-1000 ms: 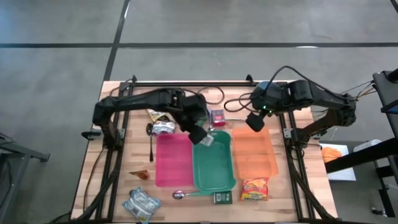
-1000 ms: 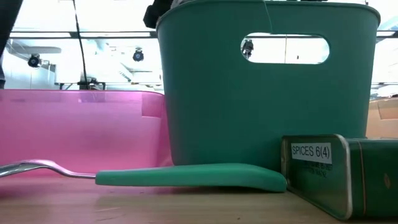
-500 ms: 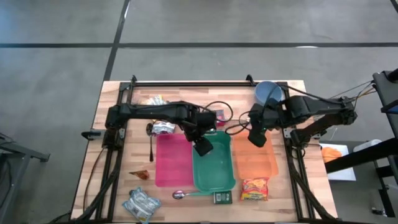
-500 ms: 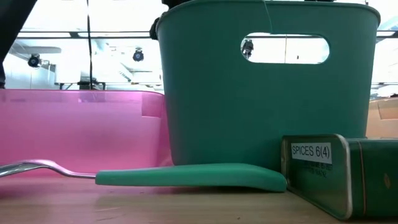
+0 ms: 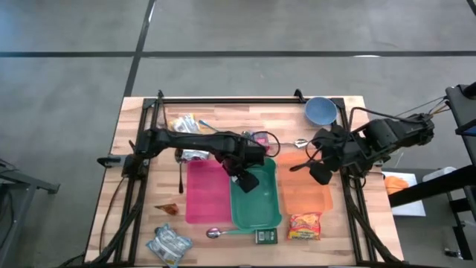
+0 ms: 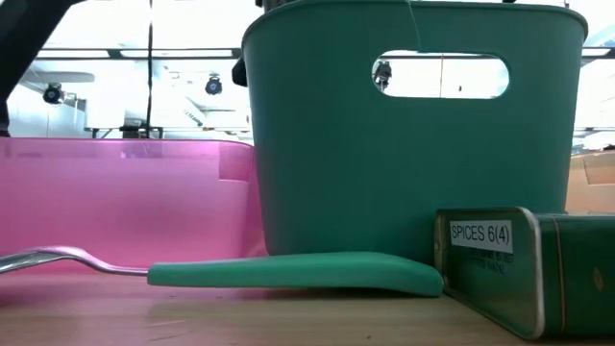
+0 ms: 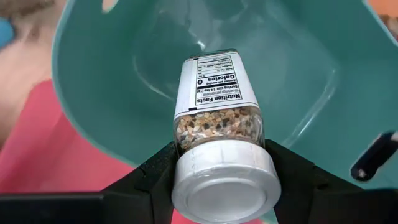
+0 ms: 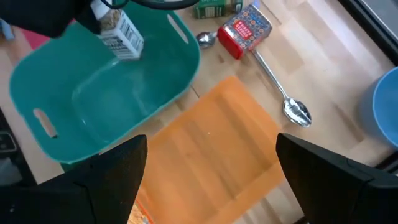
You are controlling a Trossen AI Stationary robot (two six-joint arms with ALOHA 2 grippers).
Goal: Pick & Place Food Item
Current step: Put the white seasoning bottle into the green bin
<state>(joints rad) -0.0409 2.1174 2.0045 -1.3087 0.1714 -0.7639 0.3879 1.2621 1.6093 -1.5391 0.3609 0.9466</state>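
A clear spice jar [image 7: 216, 93] with a white cap and a nutrition label hangs over the far end of the green bin [image 5: 256, 199]. My left gripper [image 5: 247, 180] is shut on it. The right wrist view also shows the jar [image 8: 121, 31], above the green bin's [image 8: 112, 93] rim. My right gripper [image 5: 321, 173] stands open with nothing between its fingers. It hangs over the far right part of the orange bin [image 5: 303, 192]. My left gripper pinches the jar at its cap end [image 7: 224, 177] between its two fingers [image 7: 154, 177], one on each side. The fingers come from above, pointing steeply down. The jar hangs below them, bottom end down and slightly tilted, inside the bin's opening and clear of its floor.
A pink bin [image 5: 207, 190] stands left of the green one. Near the front edge lie a noodle packet [image 5: 305, 225], a spice tin [image 5: 265, 237], a green-handled spoon [image 5: 223, 233] and a bag [image 5: 167, 244]. A red box [image 8: 245, 28], a spoon [image 8: 280, 87] and a blue bowl [image 5: 320, 110] lie farther back.
My left gripper has gone down and a little toward the near edge, carrying the jar lower over the green bin and tipping to point more steeply down. My right gripper has swung toward the table's right and near edges, staying open.
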